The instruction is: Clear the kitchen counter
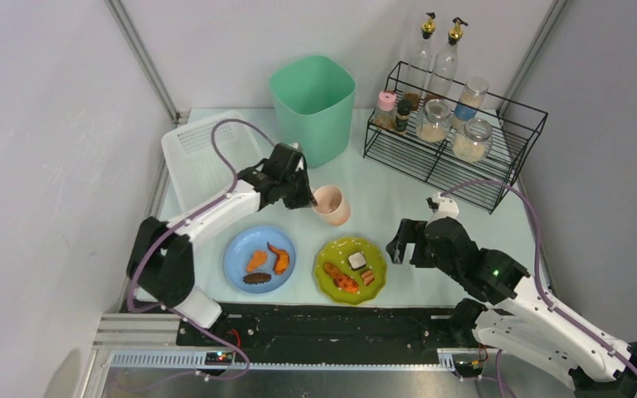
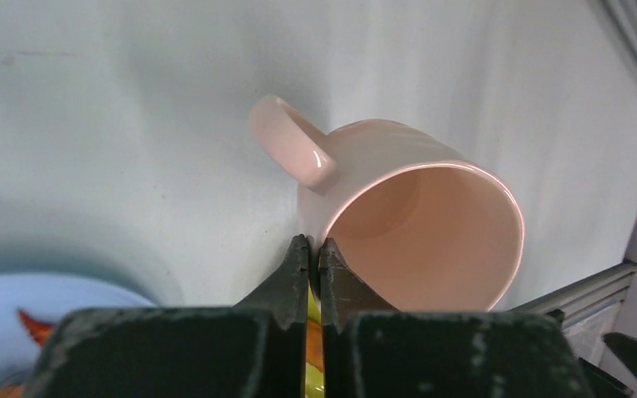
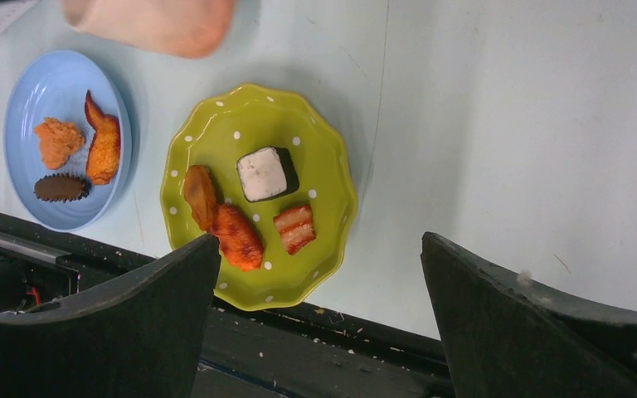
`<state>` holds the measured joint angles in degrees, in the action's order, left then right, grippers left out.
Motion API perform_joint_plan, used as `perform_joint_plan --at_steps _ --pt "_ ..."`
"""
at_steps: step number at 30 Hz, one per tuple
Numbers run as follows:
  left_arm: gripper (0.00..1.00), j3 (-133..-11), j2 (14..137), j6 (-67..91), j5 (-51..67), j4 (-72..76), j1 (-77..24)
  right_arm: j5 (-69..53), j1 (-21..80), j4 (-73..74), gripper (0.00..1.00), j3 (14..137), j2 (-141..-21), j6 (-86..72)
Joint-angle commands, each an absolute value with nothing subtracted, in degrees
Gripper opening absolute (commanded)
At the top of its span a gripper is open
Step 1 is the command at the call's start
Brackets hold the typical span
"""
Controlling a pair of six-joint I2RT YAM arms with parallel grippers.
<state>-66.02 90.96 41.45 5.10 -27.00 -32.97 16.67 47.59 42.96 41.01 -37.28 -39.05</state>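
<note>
The left tool [image 2: 311, 242] is sitting shut, its two fingers pinching the near rim of the pink mug [image 2: 431, 240]. The mug's wall seems to be lying between the tips, so the tool is probably gripping the mug. The mug is hanging tilted from the tool, above the bench [image 1: 381, 186], with its handle [image 2: 292, 143] on the side near the fingers. It is looking like glazed ceramic: stiff, fairly light, glossy and therefore slippery, and liable to chip if dropped. A pinch across the wall at the rim, or around the handle, would probably suit it best.

The bench is lying under everything, smooth and glossy, so things are likely to slide on it. Nearer the arms, the blue plate [image 3: 25, 83] and the green plate [image 3: 249, 98] are carrying loose food, which calls for a rim hold kept level.

The right tool [image 1: 408, 242] is hanging wide open and empty just right of the green plate.

No writing is readable; the jars in the wire rack [image 1: 464, 178] are showing too small.
</note>
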Motion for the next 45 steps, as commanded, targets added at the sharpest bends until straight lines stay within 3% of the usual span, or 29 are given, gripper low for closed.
perform_joint_plan --at_steps 1,20,32,45 --pt "0.0 -72.5 81.7 39.7 4.6 -28.4 -30.8 17.7 48.0 41.3 0.95 40.8 -38.0 -39.9" --pt "0.0 -74.3 68.1 42.6 -15.9 -36.9 -13.3 17.0 48.6 39.2 0.95 40.8 -41.1 -39.5" --pt "0.0 -71.8 71.7 53.0 -20.7 -39.3 -4.6 17.3 48.8 40.6 0.95 40.6 -40.3 -39.4" --pt "0.0 -72.8 79.9 54.8 -21.3 -40.0 -2.5 18.2 48.8 42.1 0.95 40.3 -39.2 -39.9"
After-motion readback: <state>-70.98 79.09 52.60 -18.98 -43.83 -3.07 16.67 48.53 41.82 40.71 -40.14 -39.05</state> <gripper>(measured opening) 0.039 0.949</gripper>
